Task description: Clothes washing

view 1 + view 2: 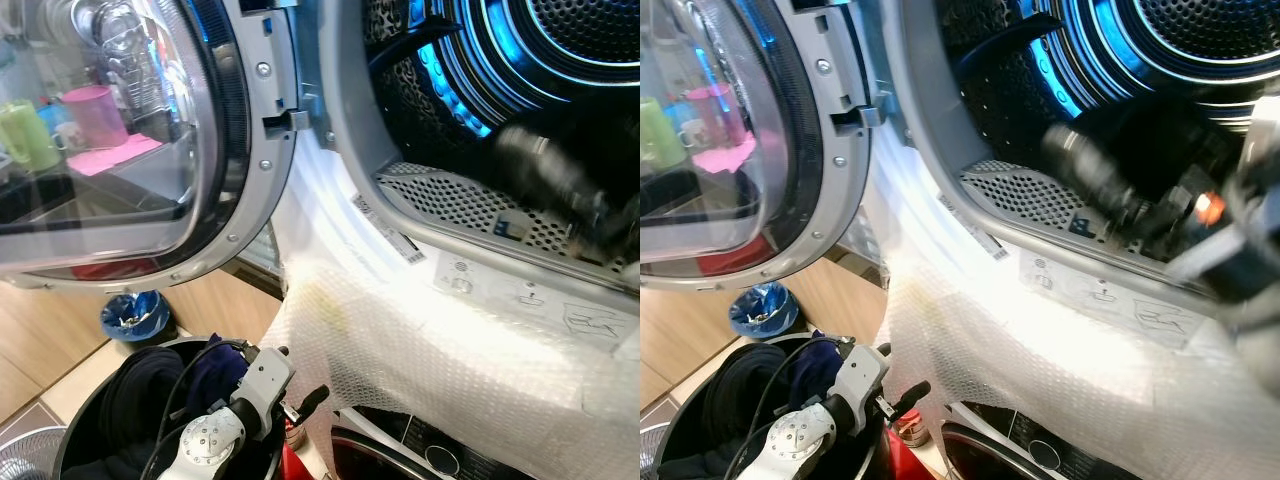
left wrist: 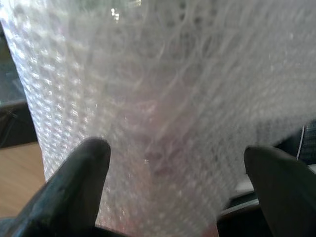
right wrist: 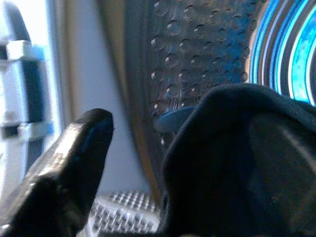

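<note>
Dark clothing [image 3: 237, 163] drapes over the right end effector [image 1: 1120, 190], fingers parted, inside the washer drum [image 1: 520, 60].

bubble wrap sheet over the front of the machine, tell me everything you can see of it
The clear, whitish bubble wrap sheet is a plastic film of small air bubbles, crumpled and glaring in the light. It drapes from the lower rim of the washing machine's round opening down over the front panel, hiding most of it. Its lower edge hangs to the right of the black laundry basket. The left gripper points at it from close by, fingers apart, not touching it.
</note>
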Robot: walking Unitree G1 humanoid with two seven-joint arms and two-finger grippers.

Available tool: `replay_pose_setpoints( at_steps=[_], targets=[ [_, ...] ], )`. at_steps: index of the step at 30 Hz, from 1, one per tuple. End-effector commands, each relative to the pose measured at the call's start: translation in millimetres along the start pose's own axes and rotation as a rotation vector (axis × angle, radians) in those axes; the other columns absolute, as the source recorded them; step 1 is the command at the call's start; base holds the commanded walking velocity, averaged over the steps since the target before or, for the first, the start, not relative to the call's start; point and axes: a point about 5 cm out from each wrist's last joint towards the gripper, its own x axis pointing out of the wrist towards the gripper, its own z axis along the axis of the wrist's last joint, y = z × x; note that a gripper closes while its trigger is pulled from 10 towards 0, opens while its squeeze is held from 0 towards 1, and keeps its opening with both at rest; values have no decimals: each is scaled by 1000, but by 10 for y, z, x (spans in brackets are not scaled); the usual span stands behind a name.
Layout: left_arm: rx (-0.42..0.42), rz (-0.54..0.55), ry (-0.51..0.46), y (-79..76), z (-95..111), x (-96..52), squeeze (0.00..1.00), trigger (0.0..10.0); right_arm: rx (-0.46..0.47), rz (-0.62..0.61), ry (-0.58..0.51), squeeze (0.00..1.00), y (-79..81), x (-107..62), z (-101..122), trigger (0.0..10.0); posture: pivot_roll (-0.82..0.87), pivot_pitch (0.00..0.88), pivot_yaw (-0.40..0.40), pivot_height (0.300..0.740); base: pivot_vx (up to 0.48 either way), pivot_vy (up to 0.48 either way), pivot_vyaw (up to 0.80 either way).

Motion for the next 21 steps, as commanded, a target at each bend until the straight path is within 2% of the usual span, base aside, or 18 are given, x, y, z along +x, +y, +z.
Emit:
replay_pose_setpoints(
  at_steps=[1,2,3,4,5,6,7,9,13,16,17,21],
  targets=[
    [-19,-15,49,-59,-110,-28,0,10000,-1,-25,-15,0,-32,105,44,10000,-81,51,55,740,0,0,0],
    [-19,-15,49,-59,-110,-28,0,10000,-1,-25,-15,0,-32,105,44,10000,-81,51,55,740,0,0,0],
    [-19,-15,49,-62,-110,-29,0,10000,15,-44,-40,0,-70,219,117,10000,-80,49,51,740,0,0,0],
    [-19,-15,49,-62,-110,-29,0,10000,15,-44,-40,0,-70,219,117,10000,-80,49,51,740,0,0,0],
    [-19,-15,50,-63,-111,-29,0,10000,18,-60,-42,0,-94,291,153,10000,-86,50,50,740,0,0,0],
    [-18,-14,51,-62,-111,-25,0,10000,36,-130,9,0,-175,472,181,10000,-92,49,52,740,0,0,0],
    [-19,-14,51,-60,-108,-14,0,10000,52,-275,93,0,-332,672,181,10000,-94,48,54,740,0,0,0],
    [-19,-14,52,-63,-108,-11,0,10000,55,-297,102,0,-358,696,183,10000,-101,45,55,740,0,0,0],
    [-15,-26,48,-85,-92,22,0,10000,100,-450,77,0,-601,1029,352,10000,-103,35,55,740,0,0,0],
    [-14,-24,48,-79,-88,30,0,10000,127,-475,100,0,-637,1131,330,10000,-103,31,52,740,0,0,0],
    [-14,-23,50,-75,-90,33,0,10000,144,-513,152,0,-661,1232,276,10000,-103,31,52,740,0,0,0],
    [-12,-26,54,-76,-94,42,0,10000,157,-569,221,0,-679,1366,159,10000,-106,27,52,740,0,0,0]
  ],
)
